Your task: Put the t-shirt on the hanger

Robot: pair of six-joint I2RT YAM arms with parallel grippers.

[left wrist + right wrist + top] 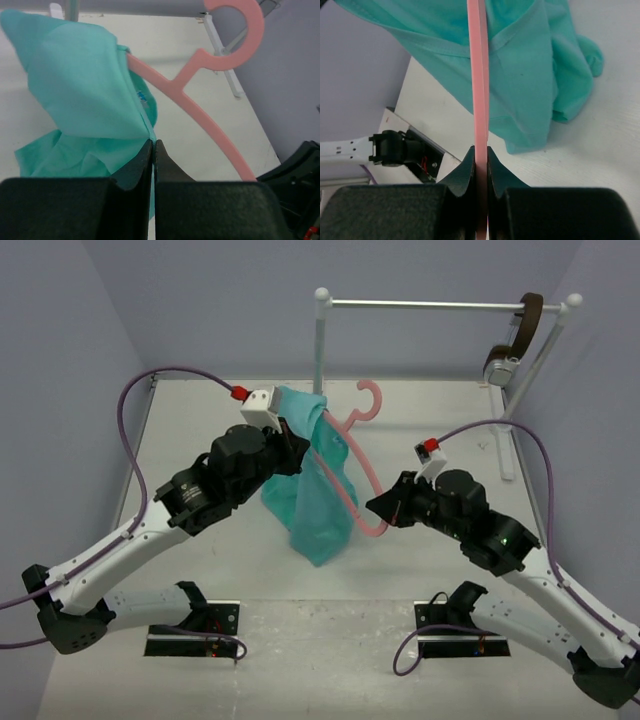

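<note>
between the left gripper (pixel 153 145) tips: a fold of the shirt (pixel 85 85), pinched tight, jaws flat together on the cloth. the rest of the shirt hangs below and ahead of that gripper, bunched. low end on or just over the table (pixel 190 410), can't tell which.

right gripper (pixel 480 150) is clamped narrow on the hanger (pixel 479 75), near one arm's end. the hanger's long axis runs straight out from the right tips toward the left gripper. its far arm goes into the shirt just ahead of the left tips. hook points up and off to the side, clear of the rack (pixel 430 306).

key relation: shirt sits at the hanger's far end from the right gripper and covers only that arm. the arm by the right tips is bare.

left gripper is nearer the cloth, so my guess is it pulls the shirt along the axis toward the right gripper, or the right pushes the hanger in deeper. through the neck hole or just under a fold? can't tell.

no bins or boxes in view. the rack rail carries only a pair of headphones.
</note>
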